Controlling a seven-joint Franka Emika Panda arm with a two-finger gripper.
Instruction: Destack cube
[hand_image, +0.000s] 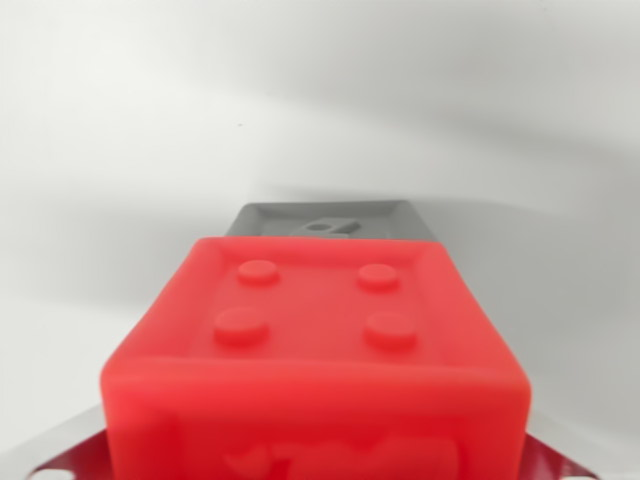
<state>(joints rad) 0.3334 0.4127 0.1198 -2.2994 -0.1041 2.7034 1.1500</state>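
A red cube (315, 395) with four round studs on its upper face fills the lower middle of the wrist view, very close to the camera. A grey cube (325, 218) with a raised figure on its face shows just past the red cube's far edge and lies against it. Shiny metal parts (65, 455) of the gripper's near side stick out at the bottom corners, under the cube. My gripper (320, 335) is shut on the red cube, which covers most of the fingers. No third cube is in view.
Behind the cubes there is only a plain white, blurred surface (320, 100) with soft grey shadows.
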